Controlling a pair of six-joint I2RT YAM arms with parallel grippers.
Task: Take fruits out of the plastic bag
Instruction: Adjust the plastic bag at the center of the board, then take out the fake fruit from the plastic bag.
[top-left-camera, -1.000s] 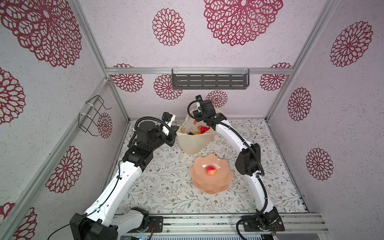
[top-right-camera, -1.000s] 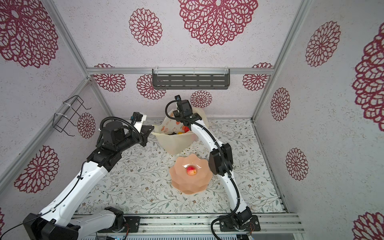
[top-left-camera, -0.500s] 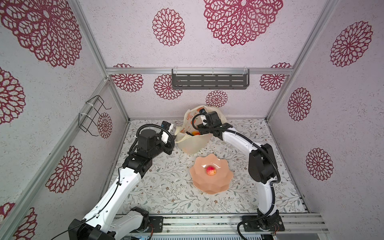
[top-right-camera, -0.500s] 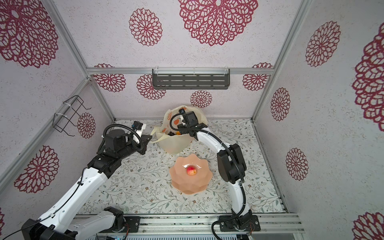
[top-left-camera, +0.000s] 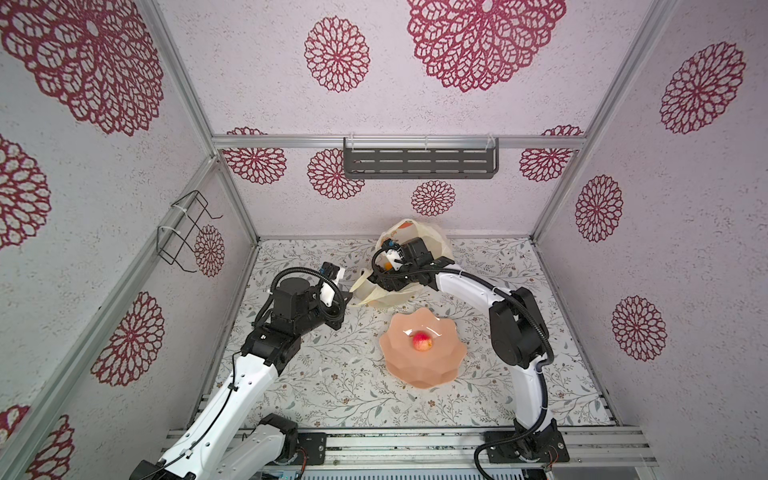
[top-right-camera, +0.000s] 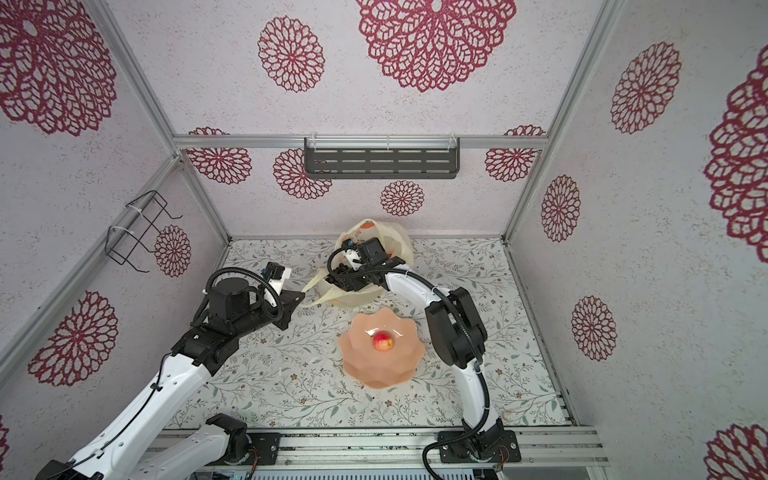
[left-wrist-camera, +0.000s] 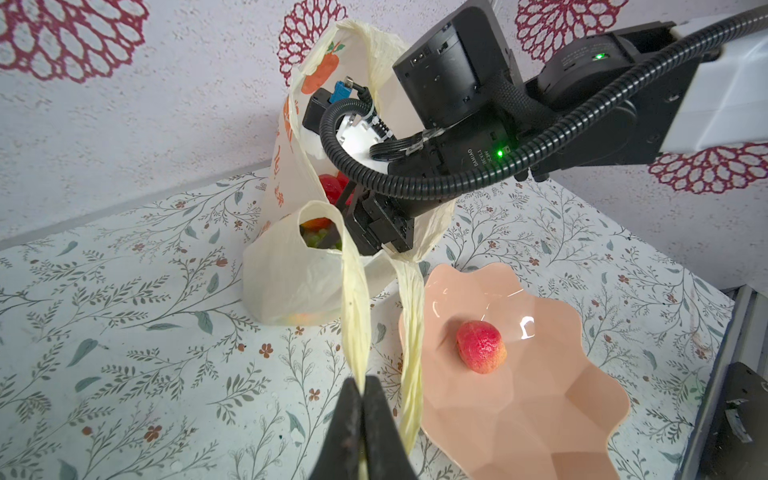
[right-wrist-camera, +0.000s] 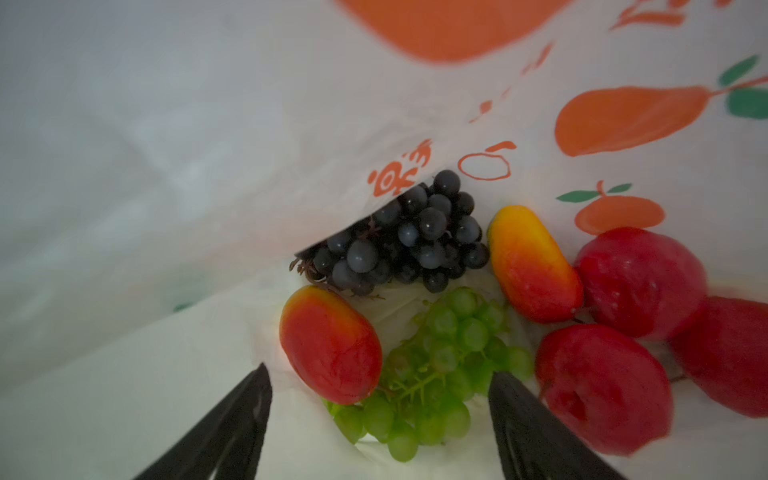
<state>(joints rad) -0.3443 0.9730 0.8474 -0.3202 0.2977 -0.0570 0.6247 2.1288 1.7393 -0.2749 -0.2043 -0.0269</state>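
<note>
Pinching a handle of the bag with the left gripper, fingers pressed together on it, probably to pull the mouth open for the other arm. Reaching deep inside with the right gripper, fingers wide apart and empty. Of the fruits at the bottom, mango and green grapes lying right between the two fingertips, apparently not yet touched. One fruit already in the bowl beside the bag.
</note>
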